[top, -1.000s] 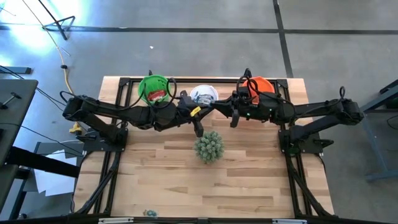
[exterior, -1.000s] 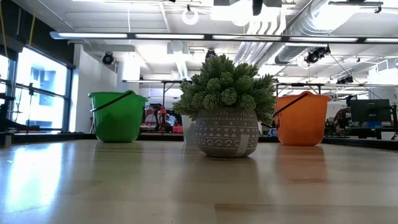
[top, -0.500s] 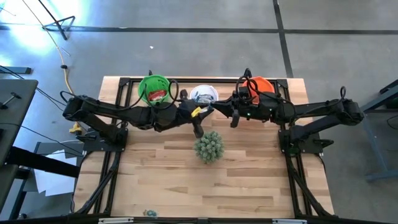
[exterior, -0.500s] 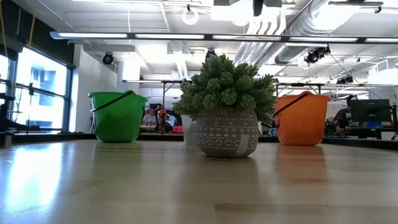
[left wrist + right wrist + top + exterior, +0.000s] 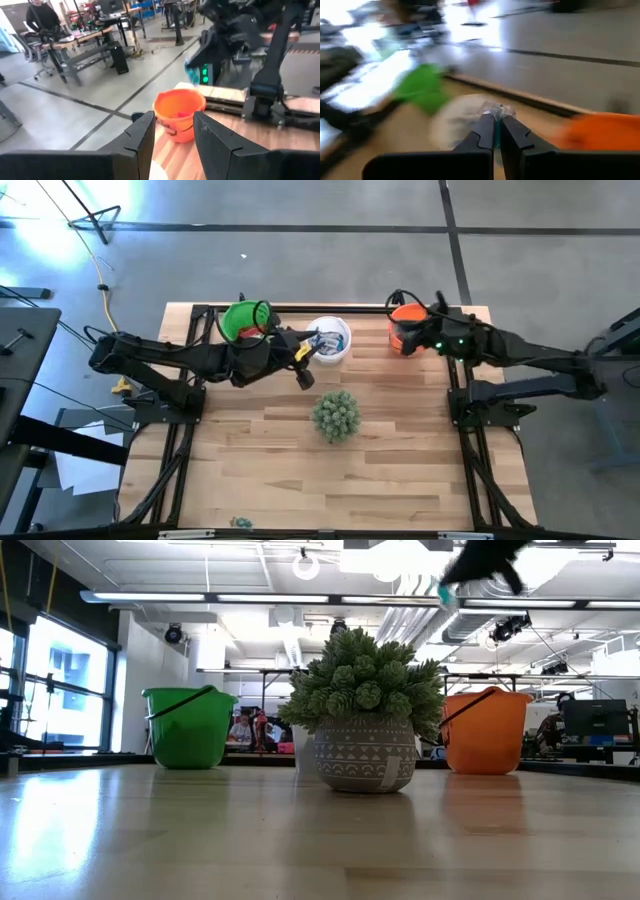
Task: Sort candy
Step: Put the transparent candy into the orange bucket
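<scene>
Right gripper (image 5: 496,131) clamped on a blue-and-white candy (image 5: 496,108) above the orange cup (image 5: 405,328), seen also in the left wrist and low views. Left gripper (image 5: 172,131), fingers apart, by the white cup (image 5: 330,338); green cup (image 5: 243,319) left, spiky plant (image 5: 336,415) nearer.

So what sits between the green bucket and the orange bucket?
In the high view, the white bucket stands between the green bucket and orange bucket, left gripper beside it.

Bright overhead strip lights, window glare at left in low view; right wrist view heavily motion-blurred.
</scene>
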